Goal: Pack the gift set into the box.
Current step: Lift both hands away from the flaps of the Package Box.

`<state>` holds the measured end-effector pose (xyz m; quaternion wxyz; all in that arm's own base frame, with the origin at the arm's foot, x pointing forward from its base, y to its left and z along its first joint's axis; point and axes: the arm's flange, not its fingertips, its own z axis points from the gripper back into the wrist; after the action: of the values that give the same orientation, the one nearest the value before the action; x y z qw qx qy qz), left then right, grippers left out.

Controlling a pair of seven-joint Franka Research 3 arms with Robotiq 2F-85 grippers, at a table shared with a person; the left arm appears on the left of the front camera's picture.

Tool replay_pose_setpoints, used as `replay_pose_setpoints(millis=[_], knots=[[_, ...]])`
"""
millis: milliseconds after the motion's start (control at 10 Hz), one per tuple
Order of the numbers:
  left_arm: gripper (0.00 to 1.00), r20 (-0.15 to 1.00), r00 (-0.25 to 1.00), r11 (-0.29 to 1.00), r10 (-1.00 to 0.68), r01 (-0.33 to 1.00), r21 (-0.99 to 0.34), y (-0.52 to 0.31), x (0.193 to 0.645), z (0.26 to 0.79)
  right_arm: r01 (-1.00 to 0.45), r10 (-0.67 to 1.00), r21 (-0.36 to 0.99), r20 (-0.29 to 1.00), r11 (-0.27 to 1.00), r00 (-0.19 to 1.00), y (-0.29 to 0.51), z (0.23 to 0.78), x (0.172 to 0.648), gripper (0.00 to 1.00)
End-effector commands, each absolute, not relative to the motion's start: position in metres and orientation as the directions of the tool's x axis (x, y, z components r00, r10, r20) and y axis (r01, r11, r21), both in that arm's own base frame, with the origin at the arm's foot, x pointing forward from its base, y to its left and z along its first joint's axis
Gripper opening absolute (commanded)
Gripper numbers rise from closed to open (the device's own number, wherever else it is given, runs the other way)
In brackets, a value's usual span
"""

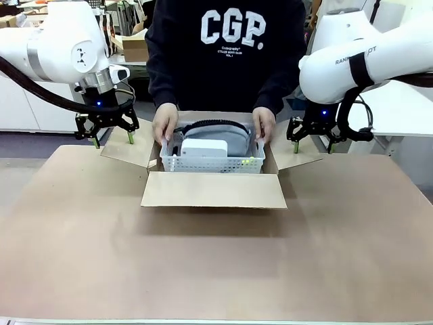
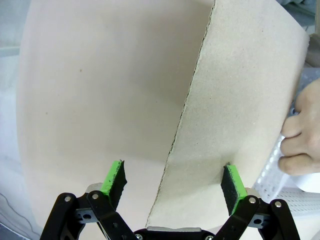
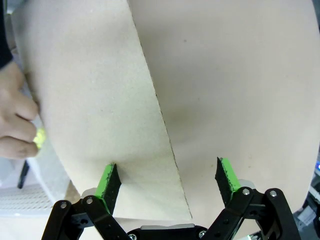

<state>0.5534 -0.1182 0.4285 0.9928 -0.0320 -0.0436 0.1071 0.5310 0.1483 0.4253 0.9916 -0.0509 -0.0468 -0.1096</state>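
Observation:
The box (image 1: 213,191), a shallow brown carton with its flaps spread, sits at the middle of the table's far edge. A person's two hands (image 1: 164,124) lower the gift set (image 1: 212,153), a white perforated basket with a grey pouch and a white item, into it. My left gripper (image 1: 113,139) hangs open above the left side flap (image 1: 128,150); in the left wrist view that flap's edge (image 2: 190,105) runs between the fingers of the left gripper (image 2: 174,182). My right gripper (image 1: 312,143) hangs open above the right flap (image 1: 298,154), and the right gripper (image 3: 167,182) straddles the flap edge (image 3: 152,90).
A brown mat (image 1: 216,264) covers the table around the box. Shelves and a small carton (image 1: 135,47) stand behind the person. A hand (image 2: 302,135) grips the basket rim in the left wrist view, and the other hand (image 3: 15,120) shows in the right wrist view.

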Motion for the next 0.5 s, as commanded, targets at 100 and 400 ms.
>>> replay_pose_setpoints(millis=[100,400], knots=[[1.0,0.081,0.97,0.973,0.23,-0.226,-0.054,-0.1188,0.5525,0.4303,0.239,-0.227,-0.108,0.113,0.965,0.967,0.1519,0.4286,0.5344,1.0],[1.0,0.081,0.97,0.973,0.23,-0.226,-0.054,-0.1188,0.5525,0.4303,0.239,-0.227,-0.108,0.113,0.965,0.967,0.1519,0.4286,0.5344,1.0]])
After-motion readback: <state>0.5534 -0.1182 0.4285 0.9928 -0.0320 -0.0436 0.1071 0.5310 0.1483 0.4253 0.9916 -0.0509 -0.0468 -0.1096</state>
